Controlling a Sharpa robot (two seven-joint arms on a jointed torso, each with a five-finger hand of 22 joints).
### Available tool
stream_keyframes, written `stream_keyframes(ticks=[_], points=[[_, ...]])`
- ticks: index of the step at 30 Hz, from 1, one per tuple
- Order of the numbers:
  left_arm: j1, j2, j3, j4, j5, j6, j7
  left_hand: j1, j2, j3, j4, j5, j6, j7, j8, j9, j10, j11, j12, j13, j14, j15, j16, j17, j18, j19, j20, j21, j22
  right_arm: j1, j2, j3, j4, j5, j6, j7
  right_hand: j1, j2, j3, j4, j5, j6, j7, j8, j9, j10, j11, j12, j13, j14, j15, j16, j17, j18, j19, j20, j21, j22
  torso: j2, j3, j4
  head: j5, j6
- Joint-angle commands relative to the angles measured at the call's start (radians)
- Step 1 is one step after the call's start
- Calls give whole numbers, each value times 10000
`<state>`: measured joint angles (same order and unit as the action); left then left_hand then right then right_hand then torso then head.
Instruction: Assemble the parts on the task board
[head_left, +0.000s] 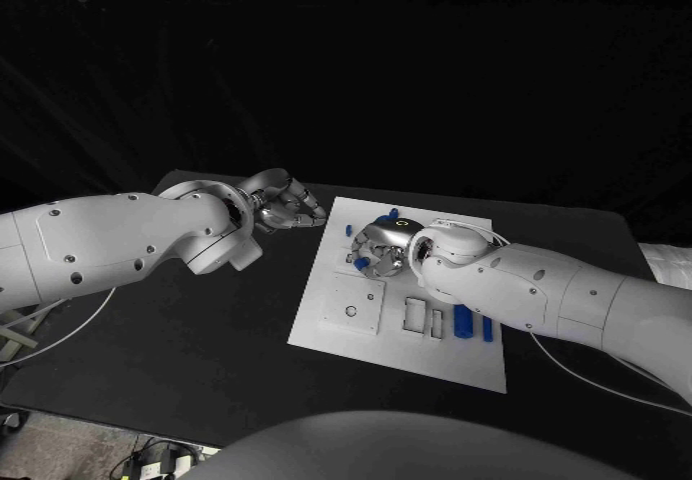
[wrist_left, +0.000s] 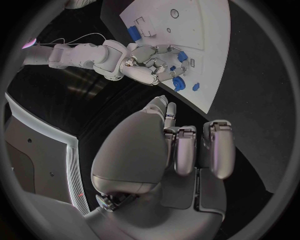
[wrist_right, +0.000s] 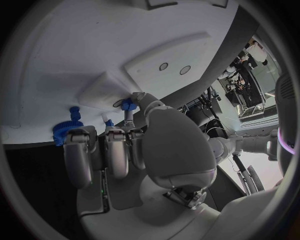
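Note:
The white task board (head_left: 346, 335) lies in the middle of the black table. My right hand (head_left: 382, 248) hovers over its far left part and pinches a small blue peg (wrist_right: 128, 105) between thumb and a finger, just above a raised white block (wrist_right: 103, 90). A blue gear-like part (wrist_right: 65, 131) stands on the board beside the fingers (wrist_right: 79, 152). Two long blue parts (head_left: 463, 320) lie near the board's right edge, and a small blue part (head_left: 348, 229) sits at its far left. My left hand (head_left: 284, 203) hangs beyond the board's far left corner, fingers (wrist_left: 185, 150) curled in on nothing.
The board (wrist_left: 209, 55) carries a square white plate with a round hole (head_left: 353, 304) and rectangular slots (head_left: 415, 315) nearer me. Bare black tabletop (head_left: 188, 340) stretches left of the board. The left forearm (head_left: 116, 245) spans the table's left side.

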<state>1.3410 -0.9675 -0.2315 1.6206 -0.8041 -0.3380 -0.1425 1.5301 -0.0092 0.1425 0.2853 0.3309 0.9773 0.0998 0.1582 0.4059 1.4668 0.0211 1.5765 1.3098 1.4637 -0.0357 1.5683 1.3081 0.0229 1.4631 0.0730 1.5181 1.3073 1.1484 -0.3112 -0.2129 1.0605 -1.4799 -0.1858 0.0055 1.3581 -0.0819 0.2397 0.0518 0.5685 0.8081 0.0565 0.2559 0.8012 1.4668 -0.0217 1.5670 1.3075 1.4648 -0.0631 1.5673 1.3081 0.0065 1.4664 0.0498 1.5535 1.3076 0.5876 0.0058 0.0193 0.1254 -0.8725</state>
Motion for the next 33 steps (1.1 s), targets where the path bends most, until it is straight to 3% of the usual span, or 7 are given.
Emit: stream_keyframes(ticks=[1, 4, 8, 14, 20, 26, 33], points=[[8, 32, 5, 2, 36, 229, -64, 64, 15, 73, 3, 32, 94, 5, -18, -8, 1040, 24, -57, 2610, 1071, 51, 25, 2627, -88, 819, 57, -49, 2450, -22, 13, -5, -15, -83, 46, 95, -3, 82, 3, -115, -60, 62, -33, 451, 512, 1040, -76, 38, 2633, 1060, -52, 34, 2627, 8, 837, -64, -52, 2537, -8, -2, -5, -14, -1], [8, 35, 5, 6, 36, 254, -90, 63, 30, 83, 11, 25, 109, 4, -10, -15, 1040, 24, -57, 2610, 1071, 51, 25, 2627, -88, 819, 57, -48, 2451, -28, -1, -5, 9, -99, -161, 116, -24, 130, 41, -148, -96, -34, -34, 778, 929, 1040, -60, 38, 2633, 1060, -63, 34, 2627, 12, 823, -54, -67, 2531, -2, -1, -9, 2, -1], [8, 55, 5, 2, 35, 309, -128, 56, 59, 98, 26, 9, 123, 3, -3, -28, 1040, 23, -57, 2610, 1071, 50, 25, 2627, -88, 817, 56, -52, 2449, -32, -92, -6, 57, 252, -902, 423, -66, 169, 62, -126, -135, -57, -33, 910, 1092, 1040, -47, 38, 2633, 1060, -65, 34, 2627, 17, 807, -47, -84, 2524, 0, -2, -1, 3, -1], [7, 154, 5, -27, 35, 436, -174, 22, 89, 104, 49, -27, 128, 7, 0, -50, 1040, 25, -57, 2610, 1071, 51, 25, 2627, -84, 809, 56, -68, 2444, -34, -439, -6, 240, 2684, -1765, 1239, -181, 189, 53, -36, -142, -57, -6, 986, 1173, 1040, -30, 38, 2633, 1060, -52, 34, 2627, 25, 784, -40, -109, 2514, 1, -6, -4, -1, -1], [-3, 323, 5, -133, 35, 600, -206, 28, 112, 131, 28, -19, 82, 10, -23, -98, 1040, 26, -57, 2610, 1071, 53, 25, 2627, -79, 800, 56, -86, 2438, -55, -819, -7, 490, 5346, -1584, 1637, -278, 205, 49, 55, -121, -105, 7, 999, 1189, 1040, -17, 38, 2633, 1060, -37, 34, 2627, 38, 742, -28, -153, 2495, 0, -3, -20, 37, -1], [-26, 519, 5, -245, 47, 804, -192, 149, 77, 214, -9, 107, -85, 71, -114, -225, 1040, 67, -57, 2610, 1071, 77, 25, 2627, -77, 791, 69, -100, 2434, -109, -1046, -7, 660, 6370, -1394, 1814, -333, 217, 76, 130, -64, -194, 15, 957, 1145, 1040, -2, 38, 2633, 1060, -18, 34, 2627, 52, 701, -13, -195, 2478, -11, -1, -15, -14, -1], [-81, 865, 5, -437, 68, 1486, -123, 701, -82, 935, -139, 465, -561, 314, -572, -768, 1040, 266, -57, 2610, 1071, 234, 25, 2627, -72, 772, 190, -124, 2427, -165, -1178, -7, 716, 6752, -1312, 1962, -319, 218, 144, 160, 53, -281, 33, 887, 1056, 1040, 11, 38, 2633, 1060, -2, 34, 2627, 69, 646, 3, -251, 2455, -7, -1, -6, -60, -1]])
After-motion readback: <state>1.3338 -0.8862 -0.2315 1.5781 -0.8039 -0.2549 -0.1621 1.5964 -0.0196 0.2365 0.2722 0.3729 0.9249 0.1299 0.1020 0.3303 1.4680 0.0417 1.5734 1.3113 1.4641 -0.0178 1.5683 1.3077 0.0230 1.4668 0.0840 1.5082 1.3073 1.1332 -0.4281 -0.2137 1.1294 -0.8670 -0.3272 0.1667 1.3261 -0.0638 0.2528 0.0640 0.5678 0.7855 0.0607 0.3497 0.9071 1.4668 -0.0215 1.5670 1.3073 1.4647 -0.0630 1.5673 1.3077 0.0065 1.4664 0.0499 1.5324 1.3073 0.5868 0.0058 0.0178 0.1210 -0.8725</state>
